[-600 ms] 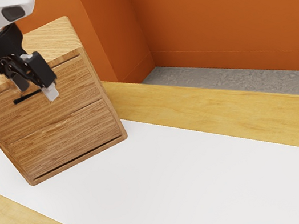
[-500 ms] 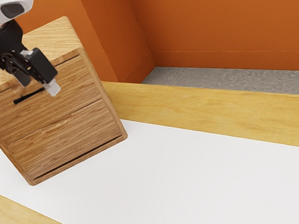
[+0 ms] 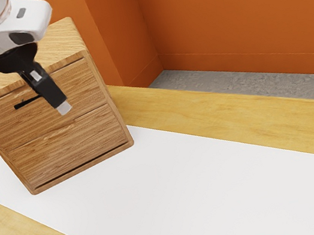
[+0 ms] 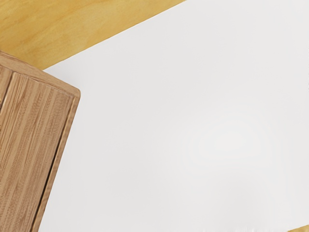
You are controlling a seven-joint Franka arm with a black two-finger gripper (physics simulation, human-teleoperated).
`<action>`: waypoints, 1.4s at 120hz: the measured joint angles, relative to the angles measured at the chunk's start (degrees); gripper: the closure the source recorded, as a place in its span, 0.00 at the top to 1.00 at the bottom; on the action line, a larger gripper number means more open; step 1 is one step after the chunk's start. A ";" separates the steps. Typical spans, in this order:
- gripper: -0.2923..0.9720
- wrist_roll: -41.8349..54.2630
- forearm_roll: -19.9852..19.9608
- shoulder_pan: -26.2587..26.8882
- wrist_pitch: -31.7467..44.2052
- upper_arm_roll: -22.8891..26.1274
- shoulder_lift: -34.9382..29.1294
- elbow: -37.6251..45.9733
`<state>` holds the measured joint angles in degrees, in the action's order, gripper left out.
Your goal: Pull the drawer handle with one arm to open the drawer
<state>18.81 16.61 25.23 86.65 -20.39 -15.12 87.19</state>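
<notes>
Exterior view. A wooden two-drawer cabinet [image 3: 55, 41] is seen standing on a white mat [image 3: 188, 191], which is laid over a wooden worktop [image 3: 236, 116]. The cabinet is set at an angle to the mat's edges.

The upper drawer [image 3: 82, 88] is noted in the top half of the cabinet's face, its front apparently flush with the cabinet. The lower drawer [image 3: 64, 143] is likewise shut. The black drawer handle [image 3: 28, 103] is seen on the upper drawer front, midway across it and partly hidden behind the gripper.

The gripper [image 3: 62, 106] is held in front of the cabinet's face, pointed down and toward the exterior view's right. Its pale tip is recorded low on the upper drawer front, apart from the handle. It is seen edge-on, so whether it is apart or together cannot be told. Nothing is seen held.

An orange wall [image 3: 235, 6] and a grey floor [image 3: 248, 80] are seen behind the cabinet.

Wrist view. One corner of the cabinet [image 4: 29, 145] is seen against the mat [image 4: 193, 121], with a strip of worktop [image 4: 72, 24] beyond.
</notes>
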 joint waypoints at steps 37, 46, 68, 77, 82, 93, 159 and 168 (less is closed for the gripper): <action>0.77 4.85 4.71 -15.65 3.91 10.70 -13.38 14.88; 0.77 6.06 5.00 -19.73 6.85 13.44 -15.51 19.02; 0.77 9.75 5.54 -23.30 13.85 15.10 -15.83 21.37; 0.77 10.96 6.03 -23.42 16.40 14.76 -15.82 22.90; 0.77 11.59 6.22 -23.45 18.04 13.39 -15.79 24.15; 0.77 12.87 7.24 -23.55 21.01 11.71 -15.77 25.16; 0.77 20.31 9.57 -23.29 28.96 3.85 -10.86 22.08; 0.77 21.28 9.95 -23.30 29.59 2.85 -10.60 22.23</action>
<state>40.08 26.57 1.93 116.24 -17.54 -25.72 109.43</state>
